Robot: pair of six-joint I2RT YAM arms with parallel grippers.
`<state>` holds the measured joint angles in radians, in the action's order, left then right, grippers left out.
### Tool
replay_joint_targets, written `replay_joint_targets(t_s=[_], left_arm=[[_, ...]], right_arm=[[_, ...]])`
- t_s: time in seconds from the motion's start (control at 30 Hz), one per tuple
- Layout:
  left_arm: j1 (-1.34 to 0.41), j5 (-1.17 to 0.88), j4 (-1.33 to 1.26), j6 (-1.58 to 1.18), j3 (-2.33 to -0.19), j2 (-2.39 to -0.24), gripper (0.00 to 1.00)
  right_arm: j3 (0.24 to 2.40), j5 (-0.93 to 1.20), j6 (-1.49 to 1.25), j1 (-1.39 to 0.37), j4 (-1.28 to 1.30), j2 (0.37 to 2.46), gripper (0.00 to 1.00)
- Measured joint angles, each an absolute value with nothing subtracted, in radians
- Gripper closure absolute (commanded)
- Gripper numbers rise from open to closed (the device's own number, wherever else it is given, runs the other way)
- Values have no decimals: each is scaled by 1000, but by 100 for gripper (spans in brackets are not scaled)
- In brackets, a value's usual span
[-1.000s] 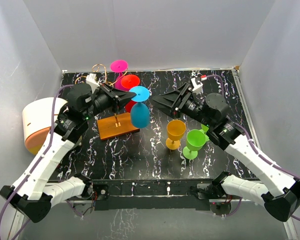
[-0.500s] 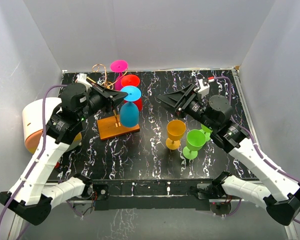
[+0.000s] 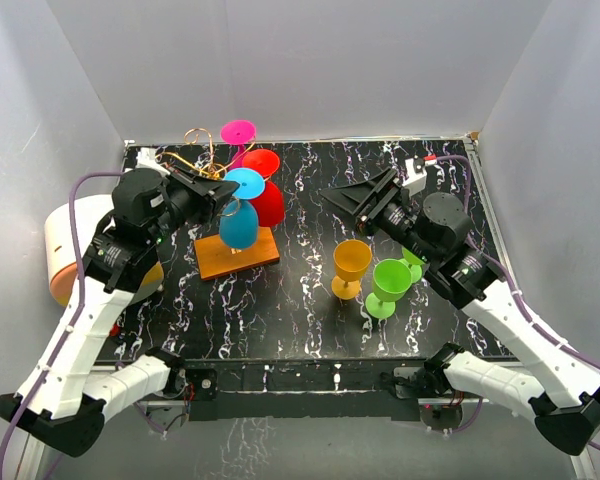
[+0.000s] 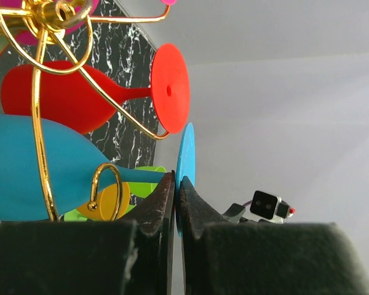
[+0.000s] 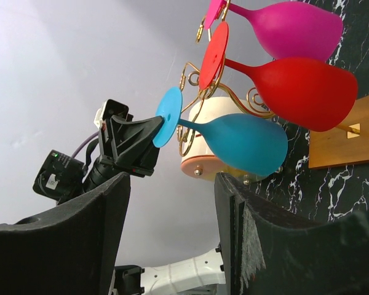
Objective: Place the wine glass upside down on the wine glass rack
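My left gripper (image 3: 223,197) is shut on the round foot of a blue wine glass (image 3: 238,223), held upside down at the gold wire rack (image 3: 195,150). In the left wrist view the black fingers pinch the blue foot (image 4: 184,169) and the stem passes by a gold hook (image 4: 104,184). The rack's orange base (image 3: 238,253) lies under the blue bowl. A red glass (image 3: 267,200) and a pink glass (image 3: 238,133) hang upside down on the rack. My right gripper (image 3: 345,198) is open and empty, right of the rack, facing it.
An orange glass (image 3: 351,265) and two green glasses (image 3: 388,283) stand upright right of centre. A white and orange round container (image 3: 72,248) sits off the table's left edge. Grey walls enclose the black marbled table (image 3: 300,320).
My left gripper has carried the blue glass left and back, over the orange base and into the rack's arms. My right gripper has drawn slightly right and stayed open.
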<state>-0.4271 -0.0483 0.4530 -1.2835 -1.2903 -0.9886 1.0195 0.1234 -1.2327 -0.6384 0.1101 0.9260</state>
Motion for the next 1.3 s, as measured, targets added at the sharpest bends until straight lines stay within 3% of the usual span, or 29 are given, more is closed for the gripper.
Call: replay_joint_targets(t_s=[1.3], left_arm=[[-421,139,463,-1221,-1227,-933,100]], right_arm=[[979,124,-1240,-638,101,929,46]])
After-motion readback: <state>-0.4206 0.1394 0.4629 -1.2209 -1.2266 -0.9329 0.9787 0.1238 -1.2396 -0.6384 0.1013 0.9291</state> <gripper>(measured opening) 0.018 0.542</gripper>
